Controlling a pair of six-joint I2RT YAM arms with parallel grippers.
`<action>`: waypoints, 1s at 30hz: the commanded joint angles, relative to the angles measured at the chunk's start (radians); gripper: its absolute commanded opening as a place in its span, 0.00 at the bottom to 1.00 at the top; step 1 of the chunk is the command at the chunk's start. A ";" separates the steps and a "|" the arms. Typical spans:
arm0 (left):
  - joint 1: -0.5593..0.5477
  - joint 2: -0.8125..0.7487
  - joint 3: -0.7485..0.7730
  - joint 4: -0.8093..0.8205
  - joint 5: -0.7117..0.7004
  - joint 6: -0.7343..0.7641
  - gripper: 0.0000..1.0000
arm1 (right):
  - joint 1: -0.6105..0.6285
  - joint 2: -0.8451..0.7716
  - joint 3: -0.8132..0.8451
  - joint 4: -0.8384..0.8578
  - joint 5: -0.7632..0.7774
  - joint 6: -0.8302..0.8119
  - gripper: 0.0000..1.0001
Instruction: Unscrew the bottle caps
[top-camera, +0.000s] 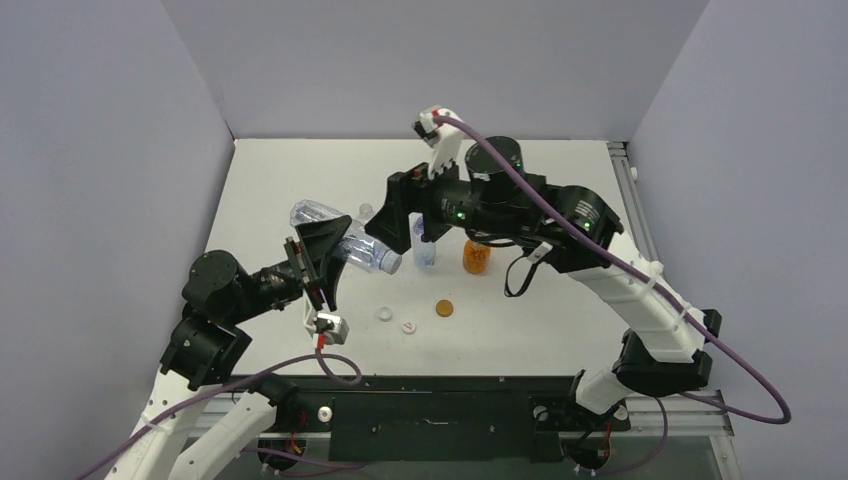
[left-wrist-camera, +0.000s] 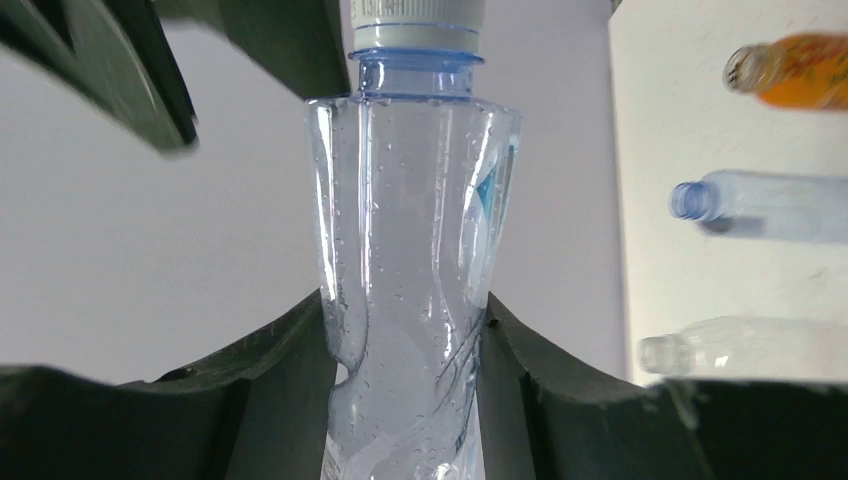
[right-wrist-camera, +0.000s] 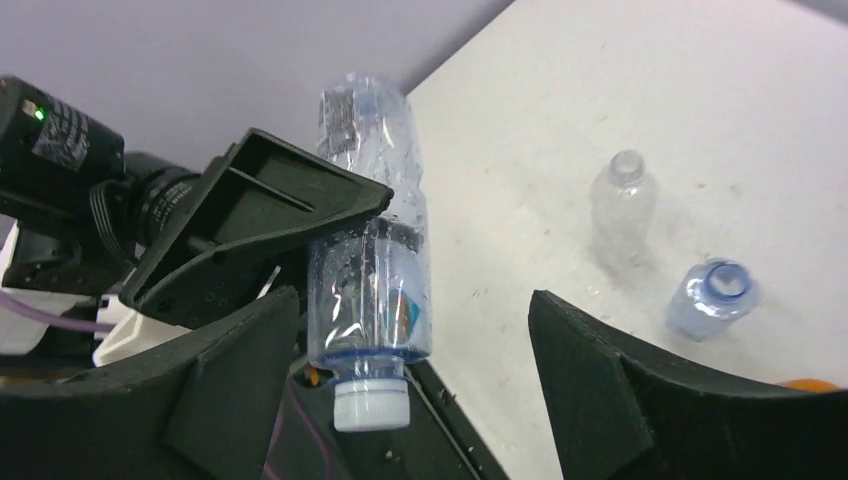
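Observation:
My left gripper (top-camera: 333, 247) is shut on a clear bottle (top-camera: 345, 240) with a blue-marked label and holds it on its side above the table. The bottle fills the left wrist view (left-wrist-camera: 405, 260), pinched at its middle between my fingers (left-wrist-camera: 250, 400). Its white cap (left-wrist-camera: 417, 25) is on the neck. My right gripper (top-camera: 400, 232) is open, its jaws wide apart near that cap (right-wrist-camera: 370, 405) without touching it. Three bottles stand open on the table: one clear (right-wrist-camera: 622, 205), one bluish (right-wrist-camera: 712, 295) and one orange (top-camera: 476, 257).
Two white caps (top-camera: 385, 313) (top-camera: 409, 326) and a golden-brown cap (top-camera: 444, 308) lie loose on the white table (top-camera: 560, 320) in front of the standing bottles. Grey walls close off the left, back and right. A black rail (top-camera: 430, 405) runs along the near edge.

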 joint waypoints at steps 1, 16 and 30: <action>-0.002 0.023 0.082 0.063 -0.099 -0.482 0.34 | -0.006 -0.127 -0.027 0.157 0.179 -0.044 0.80; -0.002 0.093 0.156 0.182 -0.140 -1.584 0.42 | 0.083 -0.112 -0.051 0.424 0.243 -0.104 0.77; -0.002 0.085 0.167 0.212 -0.166 -1.646 0.39 | 0.108 -0.046 -0.041 0.454 0.315 -0.077 0.46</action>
